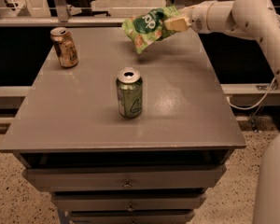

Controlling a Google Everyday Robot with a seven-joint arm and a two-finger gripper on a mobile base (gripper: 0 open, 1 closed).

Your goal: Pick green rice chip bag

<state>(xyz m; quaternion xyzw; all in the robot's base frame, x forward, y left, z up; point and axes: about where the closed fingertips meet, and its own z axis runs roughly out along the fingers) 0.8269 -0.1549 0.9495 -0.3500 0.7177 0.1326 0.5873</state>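
- Table (191,120), grey, with drawers (126,178) under it, fills the middle of the frame. The work is at its far edge, in the upper part of the frame. The pick seems to be at the lifting step, with the grasp already made.
- Arm (256,13), white and jointed, comes in from the right edge and stretches leftward across the upper right of the frame. The next move, as I judge it, calls for a steady rise and a pull back towards the right, with a firm grip so the slack pouch does not slide out.
- Chip bag (147,29) hangs in the upper middle of the frame, above the far part of the table and apparently clear of the top. It is tilted, with its lowest corner pointing down. It is a light-green crinkly pouch with a darker green round logo, white letters and tan chips pictured low on it, and it droops and creases away from the held side.
- Green can (129,93) stands upright in the middle of the table, well apart from the bag and not in the way of a straight lift.
- Brown can (64,47) stands upright at the upper left of the table, also well apart from the bag.
- Gripper (176,23) sits at the arm's tip, just right of the bag. Its pale fingers are closed tight on the bag's right edge and hold nothing else.
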